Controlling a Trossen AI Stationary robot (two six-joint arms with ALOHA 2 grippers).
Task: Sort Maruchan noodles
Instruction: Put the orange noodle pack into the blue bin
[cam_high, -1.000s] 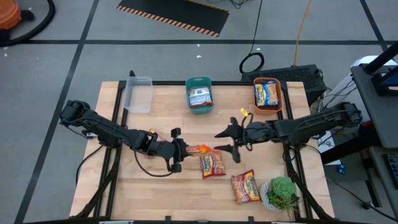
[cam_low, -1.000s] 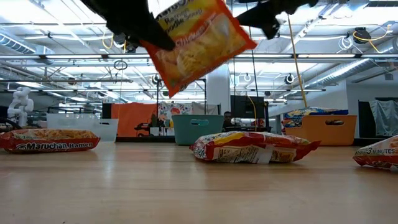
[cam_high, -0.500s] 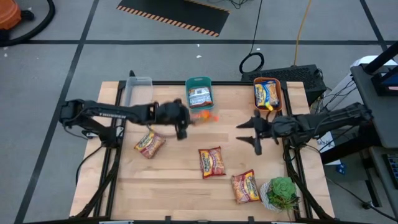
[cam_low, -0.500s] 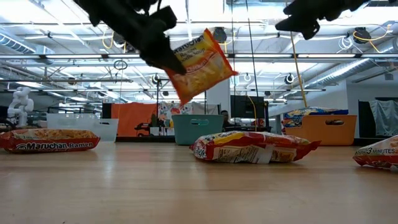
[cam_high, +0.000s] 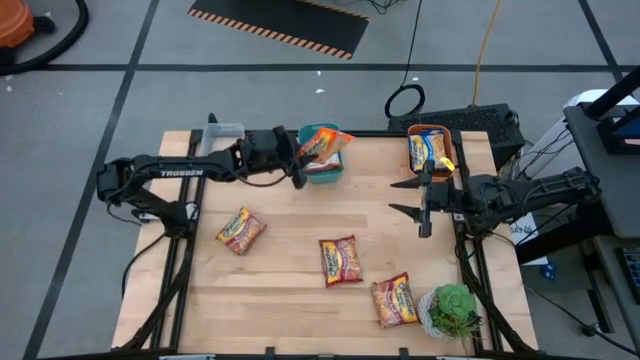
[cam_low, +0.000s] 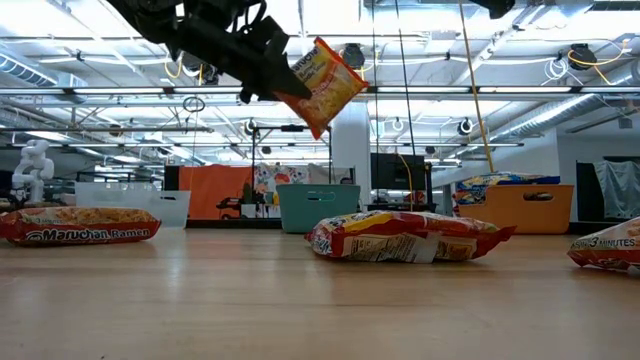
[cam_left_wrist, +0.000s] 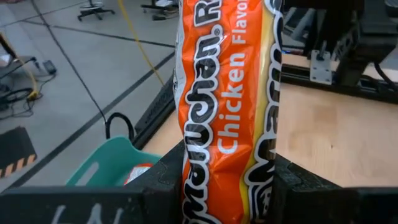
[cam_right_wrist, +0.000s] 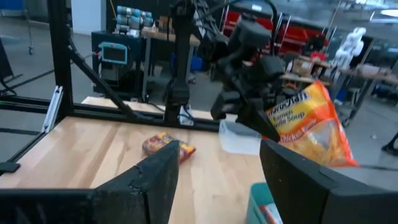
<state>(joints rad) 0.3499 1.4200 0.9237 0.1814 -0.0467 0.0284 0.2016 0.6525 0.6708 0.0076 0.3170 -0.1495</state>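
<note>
Light wooden table (cam_high: 290, 290), black-framed. Along the far edge: clear bin (cam_high: 215, 135), teal bin (cam_high: 325, 170), orange bin (cam_high: 430, 150), the last two apparently holding packets. Three loose noodle packets (cam_high: 239, 230), (cam_high: 341, 261), (cam_high: 394, 300). Potted plant (cam_high: 453, 310) at the near right corner.

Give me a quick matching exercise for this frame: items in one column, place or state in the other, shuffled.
Items:
1. orange chicken packet
2. teal bin
3. orange bin
4. potted plant

Places/states:
a. table's near right corner
b. held by the left gripper, in the air
c. far edge, middle, one packet inside
d. far edge, right, beside the open right gripper

Pairs: 1-b, 2-c, 3-d, 4-a
</note>
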